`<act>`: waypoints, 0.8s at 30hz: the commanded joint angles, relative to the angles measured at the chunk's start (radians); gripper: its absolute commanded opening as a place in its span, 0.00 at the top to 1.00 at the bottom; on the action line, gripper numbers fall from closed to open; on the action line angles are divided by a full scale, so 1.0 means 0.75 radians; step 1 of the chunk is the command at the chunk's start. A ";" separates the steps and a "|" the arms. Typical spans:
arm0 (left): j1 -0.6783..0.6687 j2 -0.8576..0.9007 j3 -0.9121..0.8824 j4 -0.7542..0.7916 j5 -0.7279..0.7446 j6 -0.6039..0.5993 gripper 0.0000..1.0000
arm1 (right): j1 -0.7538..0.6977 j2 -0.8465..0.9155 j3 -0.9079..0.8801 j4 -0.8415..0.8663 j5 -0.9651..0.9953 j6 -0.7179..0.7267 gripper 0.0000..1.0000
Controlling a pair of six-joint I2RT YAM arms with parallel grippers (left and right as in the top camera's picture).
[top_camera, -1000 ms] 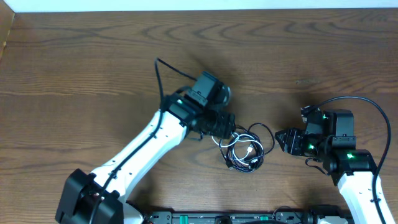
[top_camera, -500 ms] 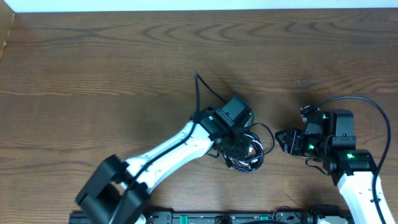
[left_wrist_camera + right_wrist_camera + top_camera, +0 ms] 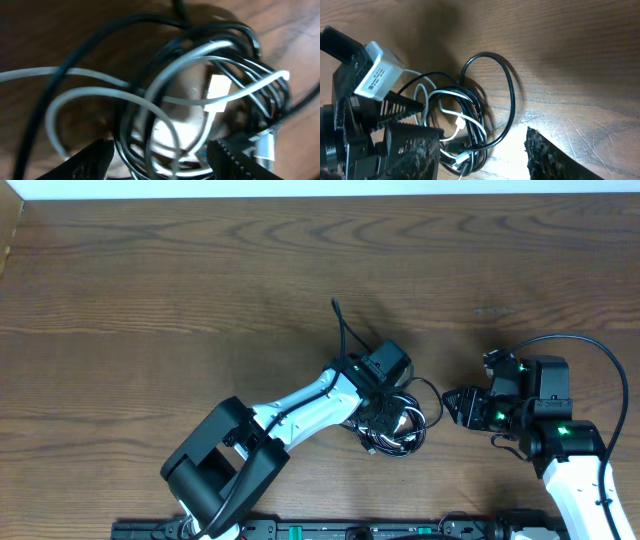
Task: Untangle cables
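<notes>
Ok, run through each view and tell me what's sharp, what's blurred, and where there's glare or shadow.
Overhead: sharp and evenly lit, the cables partly hidden under the left gripper. Left wrist: very close, the cables soft and out of focus. Right wrist: fairly sharp, bright glare on the table at lower right, a shadow at upper left.

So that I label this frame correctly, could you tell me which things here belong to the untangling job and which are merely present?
Job:
white cable and black cable, tangled in one bundle
left gripper, open over the bundle
right gripper, open beside it

Merely there:
wooden table
thick black wires on the arms
</notes>
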 commanded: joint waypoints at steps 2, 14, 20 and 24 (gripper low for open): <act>0.000 0.021 -0.006 0.007 -0.094 0.007 0.35 | -0.002 0.001 0.000 -0.004 -0.013 -0.021 0.49; -0.030 0.022 -0.006 0.025 -0.095 -0.067 0.50 | -0.002 0.001 0.000 -0.004 -0.013 -0.021 0.49; -0.065 0.023 -0.006 0.050 -0.154 -0.068 0.54 | -0.002 0.001 0.000 -0.006 -0.013 -0.021 0.48; -0.068 0.022 -0.006 0.050 -0.158 -0.068 0.81 | -0.002 0.001 0.000 -0.010 -0.013 -0.021 0.48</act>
